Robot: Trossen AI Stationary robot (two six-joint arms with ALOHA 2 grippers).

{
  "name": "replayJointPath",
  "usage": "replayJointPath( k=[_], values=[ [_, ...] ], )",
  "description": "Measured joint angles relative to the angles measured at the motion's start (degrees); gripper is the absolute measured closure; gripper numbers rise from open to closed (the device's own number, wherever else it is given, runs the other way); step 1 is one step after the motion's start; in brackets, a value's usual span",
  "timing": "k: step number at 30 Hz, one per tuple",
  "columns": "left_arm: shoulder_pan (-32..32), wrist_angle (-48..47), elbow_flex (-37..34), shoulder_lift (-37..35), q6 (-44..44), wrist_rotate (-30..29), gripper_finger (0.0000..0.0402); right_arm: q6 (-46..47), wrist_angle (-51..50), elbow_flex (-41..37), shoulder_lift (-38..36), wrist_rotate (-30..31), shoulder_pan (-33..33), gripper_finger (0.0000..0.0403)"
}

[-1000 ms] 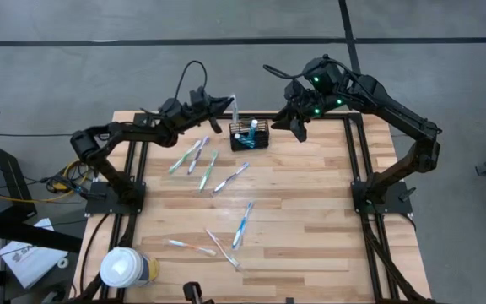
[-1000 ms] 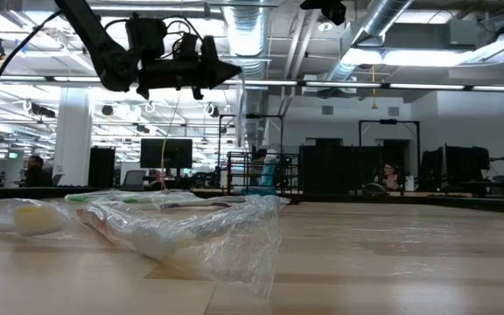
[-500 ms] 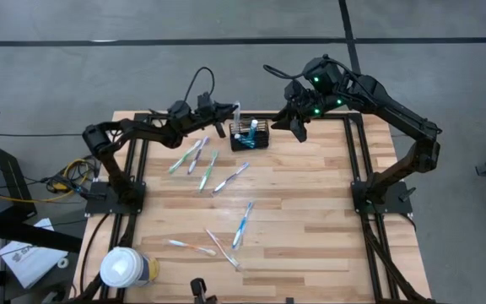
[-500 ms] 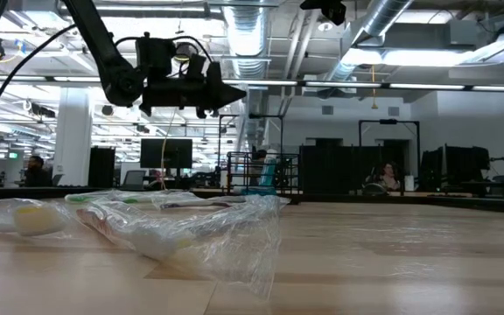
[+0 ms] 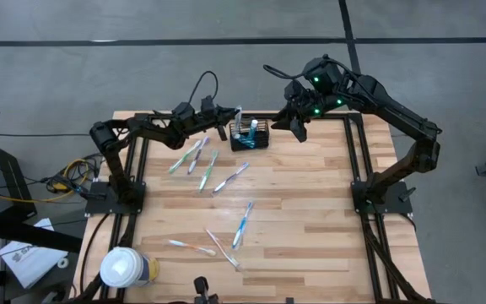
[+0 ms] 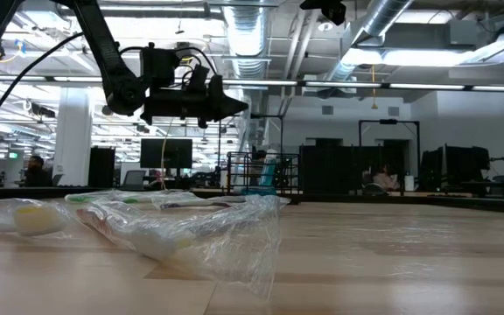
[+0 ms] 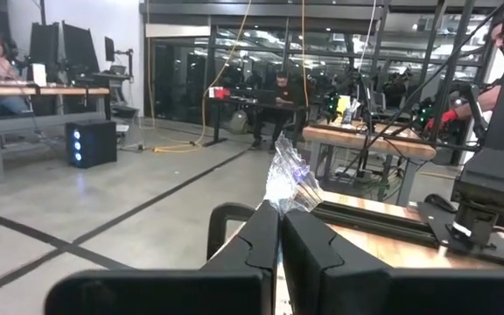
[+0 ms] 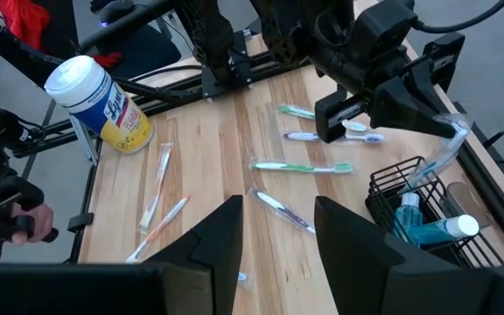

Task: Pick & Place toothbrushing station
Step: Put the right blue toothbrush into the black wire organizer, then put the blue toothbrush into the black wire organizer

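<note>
The black wire-mesh basket [image 5: 251,136] stands at the table's far edge with teal toothpaste tubes [image 8: 427,229] in it. My left gripper [image 5: 227,127] is just left of the basket and above table height, shut on a toothbrush in a clear wrapper [image 5: 238,114]. My right gripper [image 5: 298,128] hangs open and empty just right of the basket. Several wrapped toothbrushes [image 5: 210,167] lie flat on the table nearer the middle and front. My left gripper pinches the wrapped toothbrush between its two fingers near the wrapper's upper end [image 7: 288,181], which sticks out past the fingertips. The fingers come level from the table's left. The toothbrush [image 8: 434,157] hangs slanted below them, its lower end by the basket's rim [image 8: 394,179]; whether it touches, I cannot tell.
A white-lidded yellow-blue cup [image 5: 125,268] stands at the near left corner. Loose toothbrushes [image 5: 243,223] lie near the table's middle and front. Crumpled clear wrappers [image 6: 182,226] fill the low view's foreground. People sit at desks in the room beyond.
My left gripper has come down and moved toward the basket, still shut on the wrapped toothbrush, which has come lower beside the basket's left end.
</note>
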Motion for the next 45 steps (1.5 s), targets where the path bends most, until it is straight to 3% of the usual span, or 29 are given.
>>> replayJointPath(
  k=[7,21,27,39,42,45],
  values=[
    [-0.02,-0.03,-0.30,0.00,0.26,0.38,0.0401,-0.11,-0.07,0.00,0.00,0.00,0.00,0.0269],
    [0.02,5.07,-7.39,-0.13,-1.33,0.19,0.0387,-1.01,0.03,0.00,0.00,-0.02,0.00,0.0269],
    [-0.02,4.70,-7.39,-0.11,-2.77,0.37,0.0331,-1.01,0.04,0.00,0.00,-0.02,0.00,0.0269],
    [0.00,5.44,-7.30,-1.00,-4.33,-0.02,0.0155,-0.98,0.07,0.00,0.00,-0.05,0.00,0.0269],
    [0.33,5.56,-7.16,-4.16,-4.42,-0.69,0.0134,-0.98,0.26,0.00,0.00,-0.05,0.00,0.0269],
    [0.16,2.55,-6.59,-9.70,-9.86,0.08,0.0133,-1.00,1.13,0.00,0.00,-0.09,0.00,0.0269]
  ],
)
